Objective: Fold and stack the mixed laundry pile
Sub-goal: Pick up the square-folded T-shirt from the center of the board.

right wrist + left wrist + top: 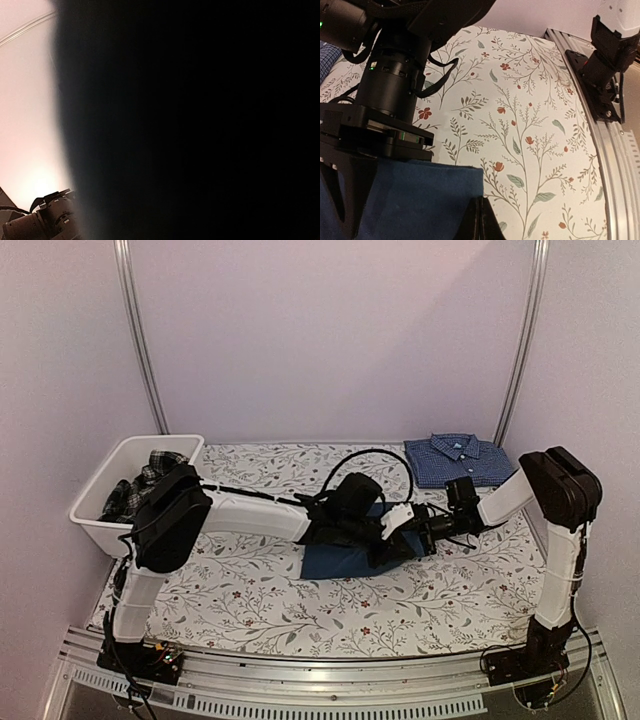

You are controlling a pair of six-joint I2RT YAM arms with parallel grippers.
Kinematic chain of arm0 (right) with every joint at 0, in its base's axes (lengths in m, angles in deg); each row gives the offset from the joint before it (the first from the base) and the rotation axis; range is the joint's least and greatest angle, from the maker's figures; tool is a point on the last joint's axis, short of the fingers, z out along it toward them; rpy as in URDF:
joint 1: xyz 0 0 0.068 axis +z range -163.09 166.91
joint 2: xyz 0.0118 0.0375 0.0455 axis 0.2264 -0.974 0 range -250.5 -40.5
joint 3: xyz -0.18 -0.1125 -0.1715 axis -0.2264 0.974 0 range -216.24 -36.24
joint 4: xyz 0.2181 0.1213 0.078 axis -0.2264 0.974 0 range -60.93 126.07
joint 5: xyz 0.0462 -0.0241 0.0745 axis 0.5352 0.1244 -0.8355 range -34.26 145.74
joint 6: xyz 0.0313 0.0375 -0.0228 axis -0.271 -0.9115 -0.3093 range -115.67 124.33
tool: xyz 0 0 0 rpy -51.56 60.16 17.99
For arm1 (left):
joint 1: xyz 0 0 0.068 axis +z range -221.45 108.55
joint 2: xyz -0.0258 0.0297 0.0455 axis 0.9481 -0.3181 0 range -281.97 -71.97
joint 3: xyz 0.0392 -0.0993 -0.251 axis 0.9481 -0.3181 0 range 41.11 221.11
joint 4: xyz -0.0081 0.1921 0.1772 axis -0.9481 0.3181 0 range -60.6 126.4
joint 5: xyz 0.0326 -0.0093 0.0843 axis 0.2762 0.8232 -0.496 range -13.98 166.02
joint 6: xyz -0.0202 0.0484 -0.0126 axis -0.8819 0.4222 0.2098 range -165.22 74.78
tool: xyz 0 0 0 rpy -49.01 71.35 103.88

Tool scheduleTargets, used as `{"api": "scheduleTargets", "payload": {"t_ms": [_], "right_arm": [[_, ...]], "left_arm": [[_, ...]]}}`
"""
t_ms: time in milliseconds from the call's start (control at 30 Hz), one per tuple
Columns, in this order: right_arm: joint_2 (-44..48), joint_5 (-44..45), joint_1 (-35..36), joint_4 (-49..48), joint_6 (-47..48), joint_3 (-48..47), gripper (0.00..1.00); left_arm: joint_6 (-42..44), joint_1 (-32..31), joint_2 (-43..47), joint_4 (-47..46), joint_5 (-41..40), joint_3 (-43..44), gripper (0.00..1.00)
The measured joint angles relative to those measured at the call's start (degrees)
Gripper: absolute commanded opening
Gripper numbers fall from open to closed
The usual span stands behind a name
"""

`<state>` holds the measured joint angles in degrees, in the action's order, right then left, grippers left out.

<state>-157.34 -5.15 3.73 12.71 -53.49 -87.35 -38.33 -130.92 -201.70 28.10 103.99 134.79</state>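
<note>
Closed tight, the jaws of the left gripper (480, 220) are showing as a single dark wedge at the right edge of the dark blue T-shirt (335, 562). Whether any cloth is caught between them I cannot tell. The right gripper (390, 543) is hanging over the same garment, close beside the left one. The left wrist view is showing one black finger (345, 192) of it reaching down in front of the blue fabric. How its jaws are standing I cannot tell, since the right wrist view is giving mostly a dark blur.

The T-shirt is lying folded flat on the floral tablecloth (250, 600), near the middle of the table. Its long axis is running left to right, roughly along the near table edge, and its near left corner is showing clear of the arms. Both wrists are covering its far side.

At the far right corner the blue-and-white checked shirt (455, 460) is lying folded. Its collar is pointing toward the back wall and its wider side is running left to right. It is sitting well apart from the T-shirt.

At the far left the black-and-white plaid piece (150, 475) is lying crumpled inside the white tub (95, 522), partly hidden by the left arm's elbow.
</note>
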Motion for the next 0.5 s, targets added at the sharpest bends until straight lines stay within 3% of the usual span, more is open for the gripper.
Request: {"api": "scheduleTargets", "payload": {"t_ms": [133, 333, 500], "right_arm": [[-0.7, -0.57, -1.05, -0.22, 1.03, -0.44, 0.54], [-2.78, -0.94, -2.75, 1.29, 3.67, -2.86, 0.38], [-3.74, -0.74, -2.78, 3.15, 4.72, -4.57, 0.38]], "left_arm": [[0.59, -0.11, 1.33, -0.17, -0.02, -2.62, 0.0], [1.42, -0.17, 2.75, -0.24, -0.07, -4.33, 0.0], [1.7, -0.26, 2.75, -0.31, -0.09, -4.42, 0.0]]}}
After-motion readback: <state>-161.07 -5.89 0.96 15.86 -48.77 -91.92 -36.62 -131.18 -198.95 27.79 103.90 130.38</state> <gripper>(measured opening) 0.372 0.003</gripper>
